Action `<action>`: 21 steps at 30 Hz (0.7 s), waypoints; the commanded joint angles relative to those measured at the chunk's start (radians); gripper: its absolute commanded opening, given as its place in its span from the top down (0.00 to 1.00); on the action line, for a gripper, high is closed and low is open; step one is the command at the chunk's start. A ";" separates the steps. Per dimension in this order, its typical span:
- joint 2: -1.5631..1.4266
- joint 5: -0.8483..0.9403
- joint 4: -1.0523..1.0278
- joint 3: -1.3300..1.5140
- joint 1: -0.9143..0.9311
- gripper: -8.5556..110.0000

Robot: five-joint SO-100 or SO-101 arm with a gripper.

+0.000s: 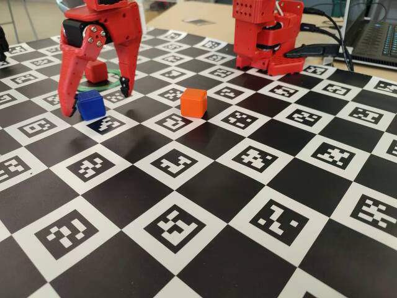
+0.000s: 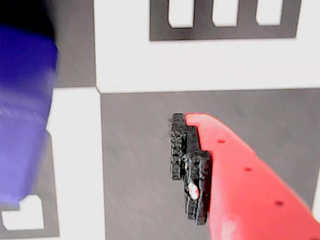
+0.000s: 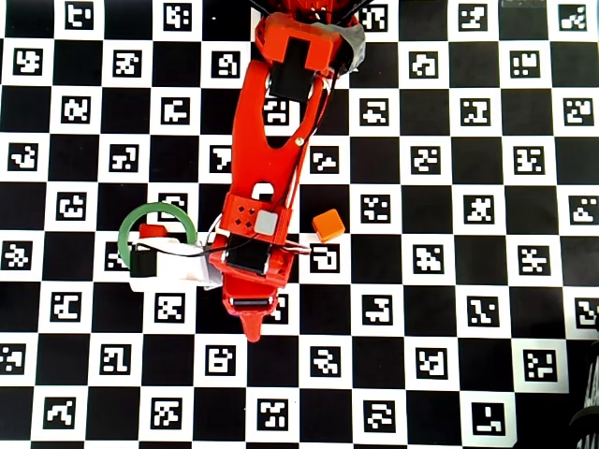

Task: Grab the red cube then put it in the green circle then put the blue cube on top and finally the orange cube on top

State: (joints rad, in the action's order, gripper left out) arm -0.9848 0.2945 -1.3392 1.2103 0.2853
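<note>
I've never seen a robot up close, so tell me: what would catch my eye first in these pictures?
First the big red arm reaching across a checkerboard table of black squares and coded white ones. In the fixed view its open gripper hangs with its fingers spread just above a blue cube. Behind it a red cube sits inside a green circle, and an orange cube stands alone to the right.

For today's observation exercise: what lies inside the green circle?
The red cube sits inside the green circle, nothing stacked on it. The arm and its wrist housing hide part of the ring in both views, so the rest of its interior is unseen.
</note>
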 commanded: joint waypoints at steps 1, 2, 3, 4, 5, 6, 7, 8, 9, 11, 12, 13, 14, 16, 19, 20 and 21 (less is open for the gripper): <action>-0.028 0.002 0.014 -0.100 0.012 0.51; -0.023 0.002 0.014 -0.109 0.012 0.51; -0.018 0.002 0.014 -0.118 0.012 0.51; -0.012 0.002 0.012 -0.127 0.012 0.51; -0.008 0.002 0.011 -0.137 0.012 0.51; -0.002 0.000 0.009 -0.146 0.012 0.51; 0.003 0.000 0.008 -0.153 0.011 0.51; 0.006 -0.002 0.006 -0.160 0.009 0.51; 0.009 -0.005 0.006 -0.166 0.008 0.51; 0.014 -0.006 0.005 -0.172 0.005 0.51; 0.015 -0.008 0.005 -0.173 0.003 0.51; 0.017 -0.008 0.005 -0.175 0.003 0.51; 0.018 -0.009 0.006 -0.176 0.003 0.51; 0.020 -0.011 0.009 -0.179 0.003 0.51; 0.023 -0.014 0.015 -0.179 0.003 0.51; 0.025 -0.017 0.017 -0.179 0.002 0.51; 0.026 -0.020 0.018 -0.179 0.002 0.51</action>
State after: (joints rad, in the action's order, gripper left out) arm -0.9311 0.2853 -1.3392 1.1152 0.2869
